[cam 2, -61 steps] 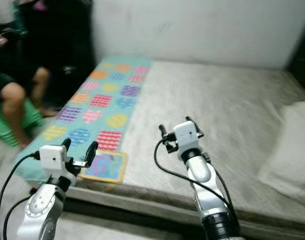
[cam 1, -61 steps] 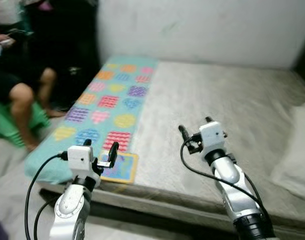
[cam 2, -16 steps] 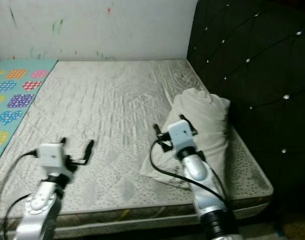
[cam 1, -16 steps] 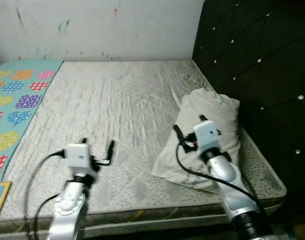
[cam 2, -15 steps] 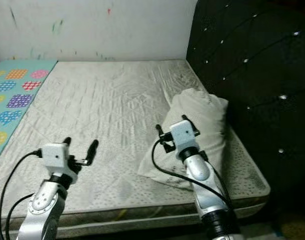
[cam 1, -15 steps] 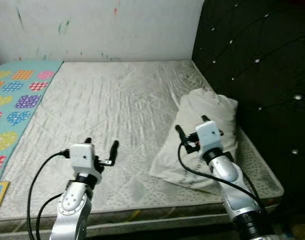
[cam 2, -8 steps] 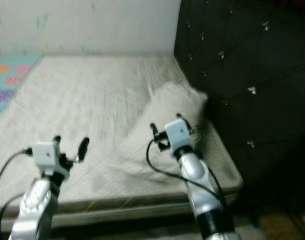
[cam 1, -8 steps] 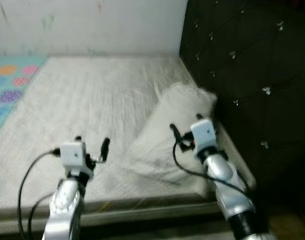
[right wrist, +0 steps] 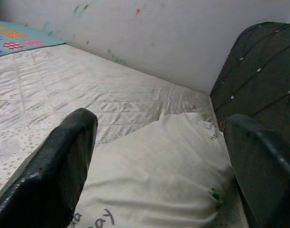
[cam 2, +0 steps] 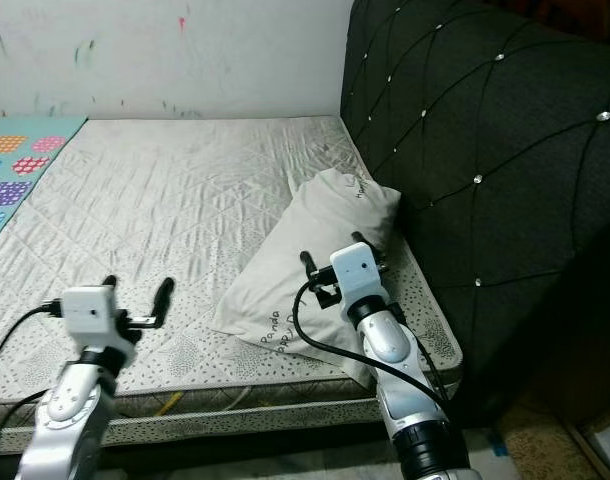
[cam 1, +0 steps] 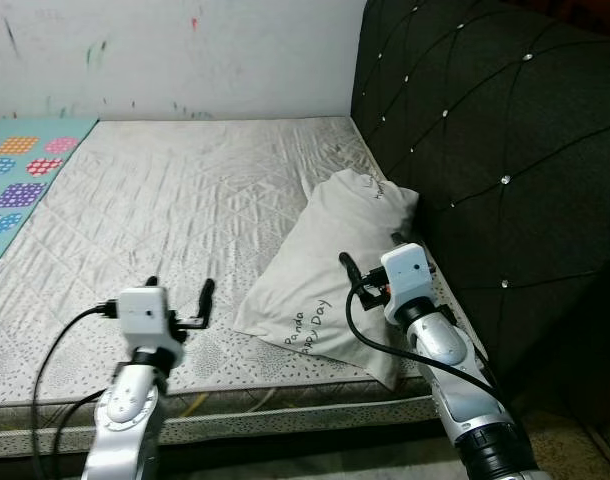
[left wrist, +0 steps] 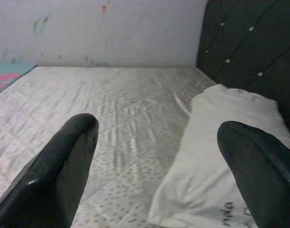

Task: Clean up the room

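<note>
Ahead, one white pillow (cam 1: 330,262) is lying on a bare mattress (cam 1: 175,200), directly under and beyond the right gripper (cam 1: 370,262), whose fingers are spread; the left gripper (cam 1: 180,290), also spread, is hovering beside it. Small print on the pillow's near end is partly hidden.

even indoor light, sharp, wrist views perhaps softer.
</note>
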You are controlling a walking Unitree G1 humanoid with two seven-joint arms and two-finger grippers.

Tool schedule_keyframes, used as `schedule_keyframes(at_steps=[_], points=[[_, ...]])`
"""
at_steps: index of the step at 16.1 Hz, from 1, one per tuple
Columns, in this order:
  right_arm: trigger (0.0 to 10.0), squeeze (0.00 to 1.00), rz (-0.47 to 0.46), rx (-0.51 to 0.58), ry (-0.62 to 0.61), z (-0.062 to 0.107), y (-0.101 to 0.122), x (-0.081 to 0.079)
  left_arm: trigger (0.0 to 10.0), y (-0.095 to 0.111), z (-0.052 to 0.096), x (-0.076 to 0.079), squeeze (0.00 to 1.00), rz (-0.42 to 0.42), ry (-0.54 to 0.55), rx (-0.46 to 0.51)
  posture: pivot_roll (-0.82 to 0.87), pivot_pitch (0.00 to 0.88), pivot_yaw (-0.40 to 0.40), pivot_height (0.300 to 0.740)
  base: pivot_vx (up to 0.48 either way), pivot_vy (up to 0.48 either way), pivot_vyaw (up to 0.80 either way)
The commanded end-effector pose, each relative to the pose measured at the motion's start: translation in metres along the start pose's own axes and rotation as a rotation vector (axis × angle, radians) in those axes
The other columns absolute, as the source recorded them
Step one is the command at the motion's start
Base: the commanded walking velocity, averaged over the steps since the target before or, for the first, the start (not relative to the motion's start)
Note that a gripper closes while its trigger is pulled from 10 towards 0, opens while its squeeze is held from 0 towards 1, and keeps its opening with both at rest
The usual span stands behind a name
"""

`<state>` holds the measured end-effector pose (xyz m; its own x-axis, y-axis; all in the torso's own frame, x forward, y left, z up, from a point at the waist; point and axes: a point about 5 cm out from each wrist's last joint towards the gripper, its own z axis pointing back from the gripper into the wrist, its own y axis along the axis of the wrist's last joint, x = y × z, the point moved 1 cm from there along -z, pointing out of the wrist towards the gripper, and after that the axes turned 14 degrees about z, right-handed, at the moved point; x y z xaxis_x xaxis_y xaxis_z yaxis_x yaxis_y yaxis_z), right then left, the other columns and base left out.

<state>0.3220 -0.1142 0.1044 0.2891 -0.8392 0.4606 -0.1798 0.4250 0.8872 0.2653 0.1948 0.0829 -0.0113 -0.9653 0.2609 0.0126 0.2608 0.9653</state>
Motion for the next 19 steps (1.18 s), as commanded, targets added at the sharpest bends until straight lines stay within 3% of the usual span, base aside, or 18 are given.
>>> schedule_keyframes(at_steps=[1, 3, 6, 10, 19], points=[[10.0, 0.00, -0.009, 0.020, 0.056, 0.001, 0.004, -0.003, 10.0, 0.003, 0.007, -0.009, 0.00, -0.018, 0.029, 0.004, -0.11, 0.000, -0.016, 0.740, 0.000, 0.000, 0.00], [10.0, 0.00, -0.009, 0.044, 0.146, 0.006, 0.007, -0.011, 10.0, 0.002, 0.022, -0.023, 0.00, -0.037, 0.064, -0.013, -0.10, 0.000, -0.021, 0.740, 0.000, 0.000, 0.00], [10.0, 0.00, -0.035, 0.037, 0.181, 0.012, 0.004, -0.014, 10.0, -0.003, 0.038, -0.030, 0.00, -0.041, 0.091, -0.031, -0.09, 0.000, -0.031, 0.740, 0.000, 0.000, 0.00], [10.0, 0.00, -0.014, 0.063, 0.198, 0.007, 0.010, -0.015, 10.0, 0.002, 0.030, -0.015, 0.00, -0.026, 0.009, -0.003, -0.09, 0.000, -0.034, 0.740, 0.068, 0.000, 0.34], [10.0, 0.00, -0.010, 0.050, 0.182, 0.011, 0.007, -0.012, 10.0, 0.000, 0.029, -0.012, 0.00, -0.024, -0.011, -0.013, -0.10, 0.000, -0.028, 0.740, 0.305, 0.000, 0.05]])
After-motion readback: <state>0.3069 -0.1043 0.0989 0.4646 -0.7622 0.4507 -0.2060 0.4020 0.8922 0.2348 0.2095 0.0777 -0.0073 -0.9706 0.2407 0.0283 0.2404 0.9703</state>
